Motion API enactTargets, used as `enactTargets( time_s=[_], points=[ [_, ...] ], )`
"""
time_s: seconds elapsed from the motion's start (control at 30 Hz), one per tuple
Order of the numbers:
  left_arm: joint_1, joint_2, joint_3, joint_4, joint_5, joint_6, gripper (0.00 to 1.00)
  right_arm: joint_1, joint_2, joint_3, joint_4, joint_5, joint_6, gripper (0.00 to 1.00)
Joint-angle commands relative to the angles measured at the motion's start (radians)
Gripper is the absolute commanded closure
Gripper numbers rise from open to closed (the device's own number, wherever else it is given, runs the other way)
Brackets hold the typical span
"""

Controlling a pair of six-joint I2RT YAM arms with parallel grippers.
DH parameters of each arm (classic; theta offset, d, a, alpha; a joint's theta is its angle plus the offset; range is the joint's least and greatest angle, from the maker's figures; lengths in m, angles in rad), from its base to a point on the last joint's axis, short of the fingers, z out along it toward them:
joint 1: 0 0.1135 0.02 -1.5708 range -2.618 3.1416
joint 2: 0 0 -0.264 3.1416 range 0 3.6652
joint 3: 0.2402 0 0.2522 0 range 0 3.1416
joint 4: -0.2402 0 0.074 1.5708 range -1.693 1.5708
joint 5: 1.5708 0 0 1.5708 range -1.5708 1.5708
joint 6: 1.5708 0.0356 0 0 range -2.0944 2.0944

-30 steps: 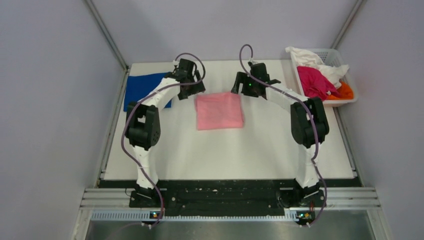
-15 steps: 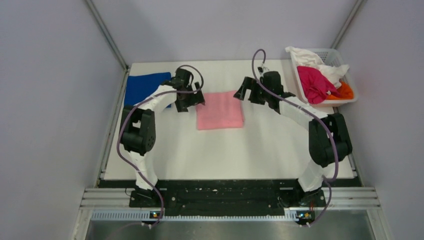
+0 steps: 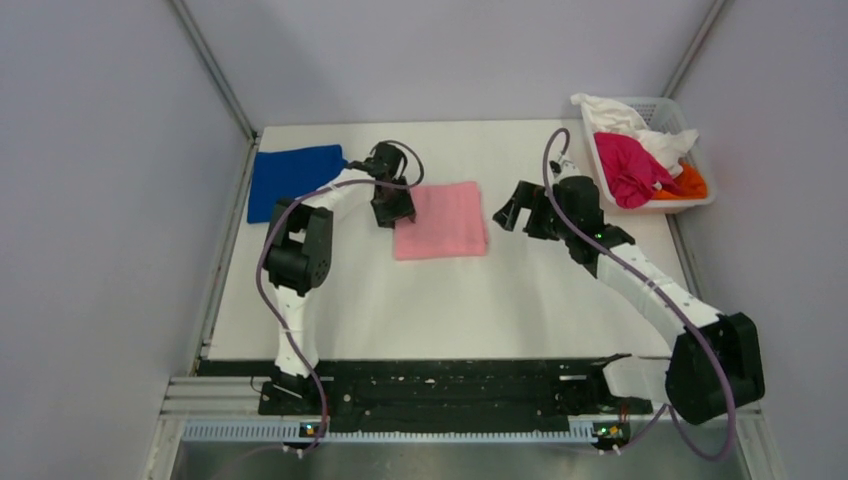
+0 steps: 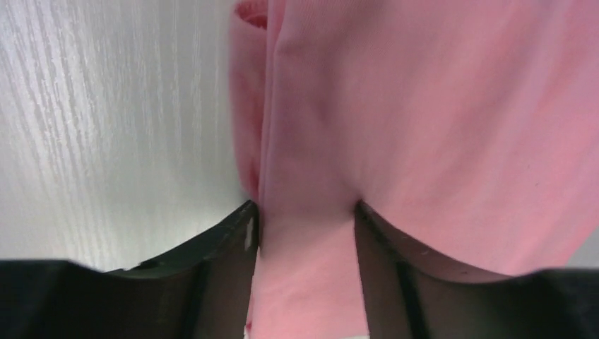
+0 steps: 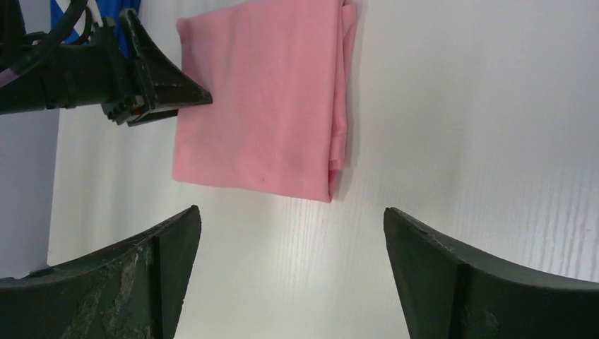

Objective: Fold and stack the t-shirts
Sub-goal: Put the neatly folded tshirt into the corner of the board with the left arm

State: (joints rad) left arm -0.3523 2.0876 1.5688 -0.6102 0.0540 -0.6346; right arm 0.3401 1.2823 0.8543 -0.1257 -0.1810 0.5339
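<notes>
A folded light pink t-shirt (image 3: 445, 222) lies flat in the middle of the table. My left gripper (image 3: 398, 212) is at its left edge. In the left wrist view the gripper (image 4: 305, 212) is half open, closing on the edge of the pink t-shirt (image 4: 424, 106), and the cloth lies smooth between the two black fingers. My right gripper (image 3: 512, 215) hangs to the right of the shirt, apart from it. It stands open (image 5: 291, 219) over bare table, with the pink t-shirt (image 5: 261, 106) ahead of it. A folded royal blue t-shirt (image 3: 290, 180) lies at the far left.
A white slotted basket (image 3: 662, 103) stands at the back right corner. It holds crumpled magenta (image 3: 625, 165), white (image 3: 620, 115) and orange (image 3: 690, 183) t-shirts. Grey walls close in the table on both sides.
My left gripper dropped onto the pink shirt's left edge and is closing on it. My right arm drew back to the right, away from the shirt, its elbow swinging toward the near right corner.
</notes>
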Motion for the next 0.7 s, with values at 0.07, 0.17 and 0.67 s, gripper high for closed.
enactTargets(
  time_s=[0.07,0.17,0.67],
  points=[
    [-0.034,0.119,0.132,-0.105,-0.125,0.002,0.75,0.001,-0.141,-0.05,-0.05,0.076,-0.022,0.01],
    [-0.062,0.139,0.207,-0.188,-0.265,0.025,1.0,-0.003,-0.172,-0.056,-0.075,0.105,-0.037,0.01],
    [-0.01,0.137,0.463,-0.116,-0.915,0.427,1.0,-0.006,-0.216,-0.065,-0.086,0.167,-0.099,0.01]
  ],
)
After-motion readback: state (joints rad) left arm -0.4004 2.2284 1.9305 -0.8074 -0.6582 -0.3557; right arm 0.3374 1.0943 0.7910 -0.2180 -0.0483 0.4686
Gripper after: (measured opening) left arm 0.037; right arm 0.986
